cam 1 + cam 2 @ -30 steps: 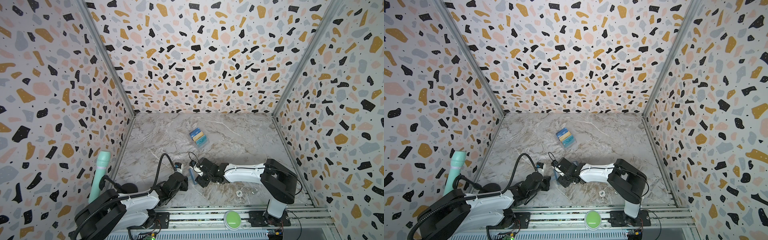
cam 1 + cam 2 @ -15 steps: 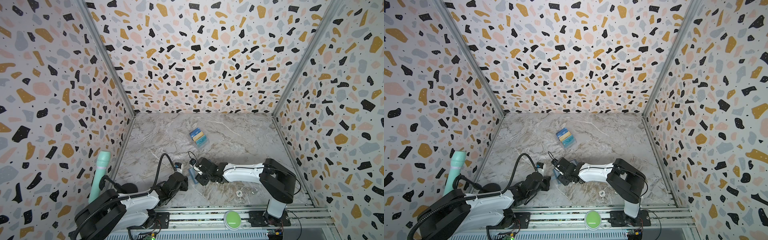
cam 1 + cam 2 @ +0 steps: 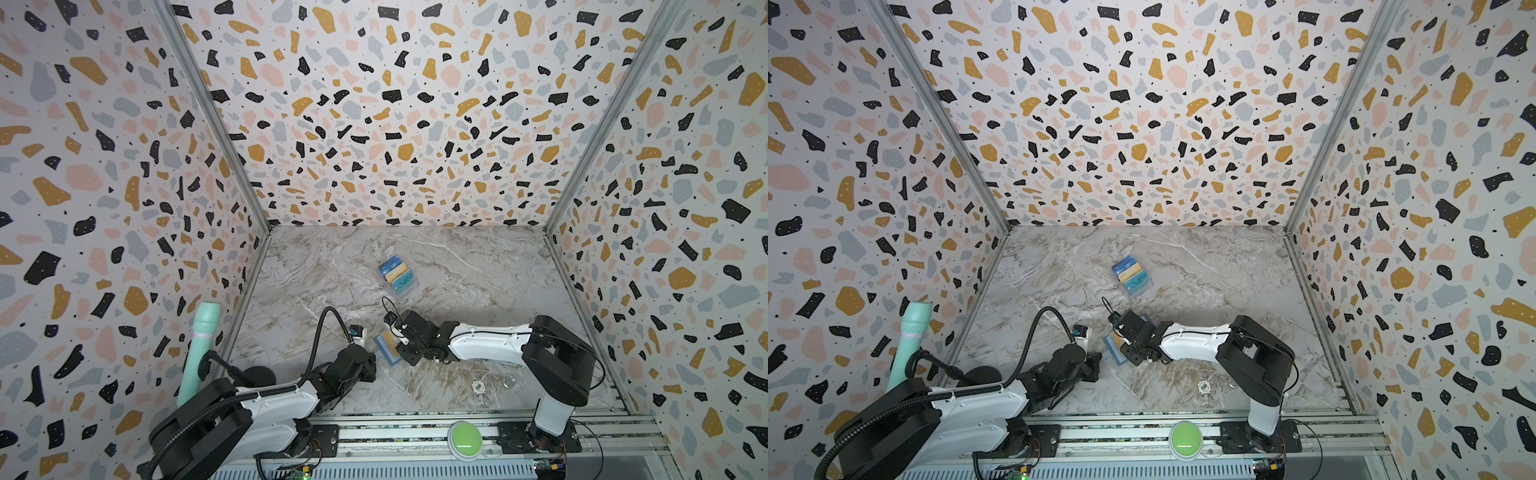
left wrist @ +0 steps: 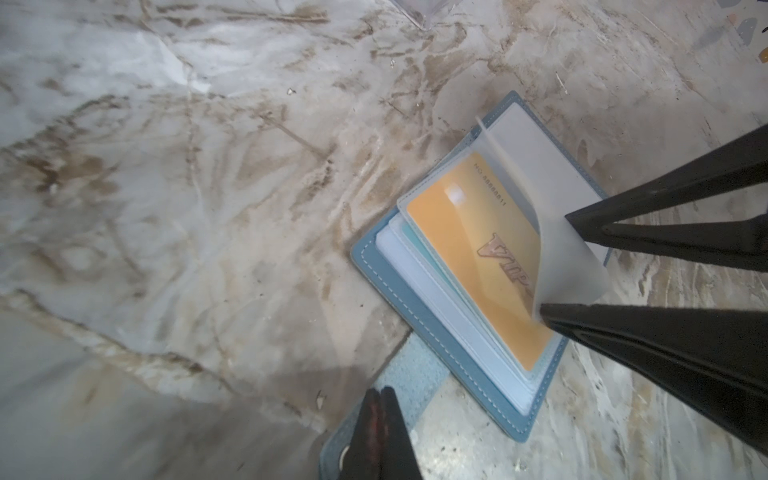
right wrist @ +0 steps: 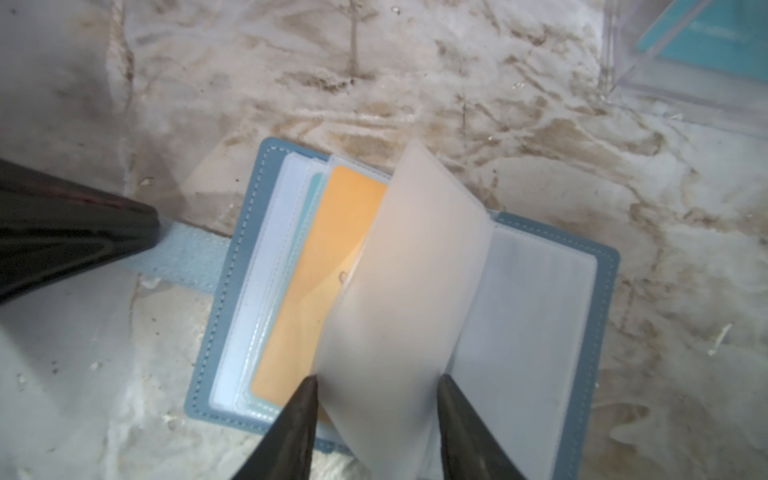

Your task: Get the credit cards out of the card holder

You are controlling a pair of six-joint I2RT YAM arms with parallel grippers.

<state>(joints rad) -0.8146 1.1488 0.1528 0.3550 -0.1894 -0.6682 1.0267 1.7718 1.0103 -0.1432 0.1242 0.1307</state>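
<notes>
- In both top views my right arm covers most of the card holder, which lies on the marble table near its front, between my arms.
- A curled clear sleeve page hides half the yellow card. A teal card shows only an edge.
- My right gripper is spread, straddling that page. My left gripper is pressed together, with its tips on the strap tab.
- The holder lies open, slate-blue with pale stitching.
</notes>
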